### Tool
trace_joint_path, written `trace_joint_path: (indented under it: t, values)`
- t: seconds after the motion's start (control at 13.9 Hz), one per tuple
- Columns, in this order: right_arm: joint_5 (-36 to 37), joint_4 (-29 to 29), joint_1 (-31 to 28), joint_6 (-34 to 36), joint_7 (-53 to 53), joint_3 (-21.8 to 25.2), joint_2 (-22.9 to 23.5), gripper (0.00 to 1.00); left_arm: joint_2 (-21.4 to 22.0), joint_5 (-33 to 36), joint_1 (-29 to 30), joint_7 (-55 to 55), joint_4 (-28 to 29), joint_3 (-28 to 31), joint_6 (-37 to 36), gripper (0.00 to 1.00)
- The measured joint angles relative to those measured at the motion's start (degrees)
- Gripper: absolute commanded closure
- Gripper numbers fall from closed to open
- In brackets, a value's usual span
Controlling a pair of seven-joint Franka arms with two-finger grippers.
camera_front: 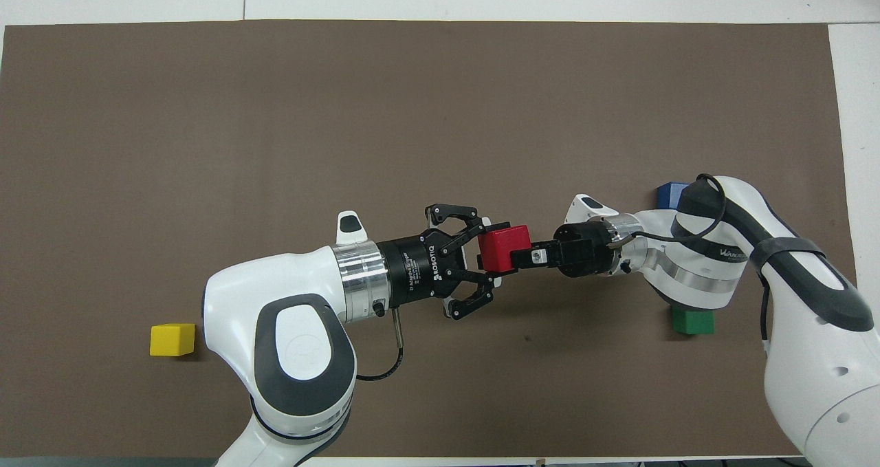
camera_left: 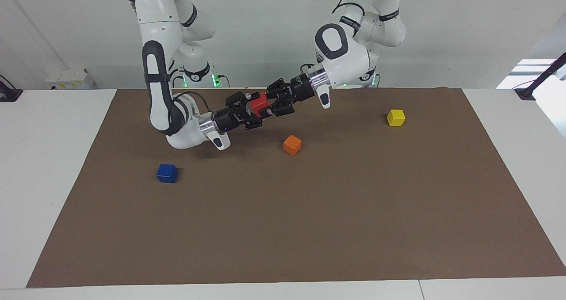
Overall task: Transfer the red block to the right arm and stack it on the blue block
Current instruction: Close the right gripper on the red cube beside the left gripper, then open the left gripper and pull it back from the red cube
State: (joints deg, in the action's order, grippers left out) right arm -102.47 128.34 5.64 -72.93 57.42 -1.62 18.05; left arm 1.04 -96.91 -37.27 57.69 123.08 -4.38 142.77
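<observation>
Left gripper (camera_front: 487,261) marked ROBOTIQ, holding red block (camera_front: 504,247), right gripper (camera_front: 524,256) open around it

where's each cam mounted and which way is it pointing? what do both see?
Facing view: high across the table, looking back at the robots; shows both arms from their bases down, the left gripper holding the red block up over the brown mat, the open right gripper around it.
Overhead view: high above the robots' end, looking forward and steeply down; shows forearms, wrists and both grippers coming in from below.
Shared: red block, blue block, yellow cube, mat, half a turn apart. Orange cube shows only in facing, green cube only in overhead.
</observation>
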Motion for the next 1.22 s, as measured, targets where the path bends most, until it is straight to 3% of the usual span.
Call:
trace_joint_path:
  t: [0.43, 0.5, 0.58, 0.79, 0.94, 1.01, 1.22]
  values:
    - [-0.11, -0.51, -0.12, -0.74, 0.0, 0.47, 0.0, 0.0, -0.05, -0.06, 0.0, 0.0, 0.0, -0.06, 0.01, 1.0]
    - [-0.12, -0.61, -0.12, -0.96, 0.0, 0.51, 0.0, 0.04, -0.05, -0.07, 0.0, 0.0, 0.0, -0.06, 0.01, 1.0]
    - [-0.12, -0.73, -0.12, -1.33, 0.0, 0.51, 0.0, 0.1, -0.05, -0.09, 0.0, 0.0, 0.0, -0.05, 0.01, 1.0]
    - [-0.42, -0.91, -0.26, -1.37, 0.0, 0.52, -0.02, 0.42, -0.09, -0.09, 0.02, 0.0, 0.24, 0.17, 0.17, 1.0]
    - [-0.77, -1.01, -0.59, -1.32, 0.0, 0.54, -0.05, 0.87, -0.27, -0.09, 0.06, 0.0, 0.51, 0.54, 0.31, 1.0]
    - [-0.77, -0.99, -0.59, -1.35, 0.0, 0.53, -0.05, 1.0, -0.27, -0.09, 0.06, 0.0, 0.5, 0.52, 0.31, 1.0]
    - [-0.82, -0.98, -0.66, -1.19, -0.42, 0.54, -0.06, 1.0, -0.28, -0.12, 0.06, -0.35, 0.57, 0.56, 0.39, 1.0]
